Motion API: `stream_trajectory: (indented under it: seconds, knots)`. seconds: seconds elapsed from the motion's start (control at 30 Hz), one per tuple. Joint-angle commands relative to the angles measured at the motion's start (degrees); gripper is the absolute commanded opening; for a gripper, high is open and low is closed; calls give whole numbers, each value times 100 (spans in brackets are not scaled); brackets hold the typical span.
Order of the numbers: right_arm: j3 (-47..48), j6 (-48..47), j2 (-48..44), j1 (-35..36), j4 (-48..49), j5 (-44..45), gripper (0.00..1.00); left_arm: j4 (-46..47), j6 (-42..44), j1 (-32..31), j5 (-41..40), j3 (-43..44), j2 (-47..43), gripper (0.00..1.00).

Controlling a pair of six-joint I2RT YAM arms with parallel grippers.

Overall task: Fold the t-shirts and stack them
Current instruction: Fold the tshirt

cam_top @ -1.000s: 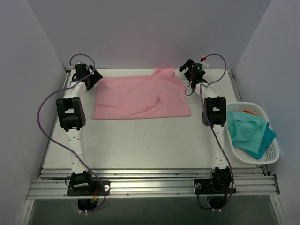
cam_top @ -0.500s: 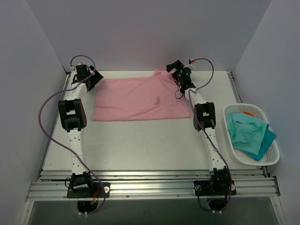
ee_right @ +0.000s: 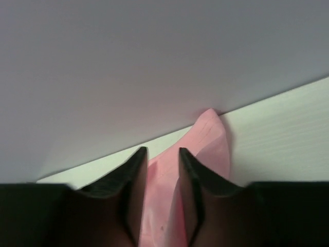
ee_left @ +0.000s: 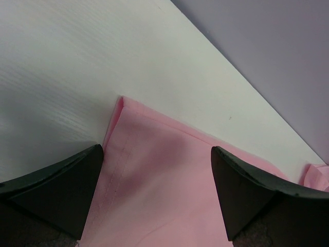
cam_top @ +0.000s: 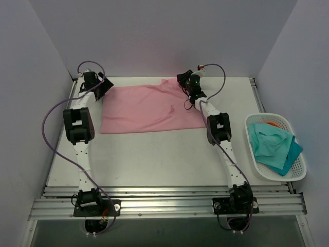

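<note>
A light pink t-shirt [cam_top: 149,108] lies spread in a wide rectangle across the far half of the white table [cam_top: 154,154]. My left gripper [cam_top: 105,86] hovers open at its far left corner; in the left wrist view the fingertips straddle the hemmed corner of the t-shirt [ee_left: 154,195], gripper [ee_left: 156,152] wide. My right gripper [cam_top: 181,80] is at the shirt's far right corner by the back wall. The right wrist view shows that gripper [ee_right: 162,150] nearly closed, with the pink t-shirt [ee_right: 213,139] behind its fingers.
A white basket [cam_top: 303,163] stands at the table's right edge, holding a teal t-shirt [cam_top: 272,144] and something orange [cam_top: 272,123]. Purple walls close in the back and both sides. Metal rails run along the near edge.
The right arm swung left from beyond the shirt's right edge onto its far right corner and is still closing its jaws over the cloth there. The left arm has stayed still and open.
</note>
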Motion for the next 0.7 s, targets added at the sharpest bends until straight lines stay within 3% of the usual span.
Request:
stream_trajectory:
  seconds: [0.0, 0.07, 0.1, 0.33, 0.43, 0.47, 0.53, 0.67]
  knots:
    - [88, -51, -44, -50, 205, 201, 20, -153, 98, 21, 101, -22, -188, 96]
    - [88, -69, -35, -77, 214, 183, 3, -188, 98, 30, 109, 14, -118, 96]
    - [88, -69, -44, -86, 205, 183, 0, -188, 90, 39, 118, 23, -100, 96]
    - [-62, -148, -254, -182, 4, 227, 0, -153, 98, 92, 136, -3, -65, 96]
    - [-351, -227, -648, -288, -287, 219, 58, -135, 107, 101, 144, -65, -91, 96]
    - [-439, -375, -781, -296, -401, 262, 90, -92, 107, 109, 136, -117, -126, 96]
    - [-571, -621, -1132, -288, -830, 359, 95, -30, 81, 101, 153, -161, -144, 96]
    - [-694, -1149, -1520, -209, -1377, 702, 96, -4, 11, 92, 224, -223, -144, 96]
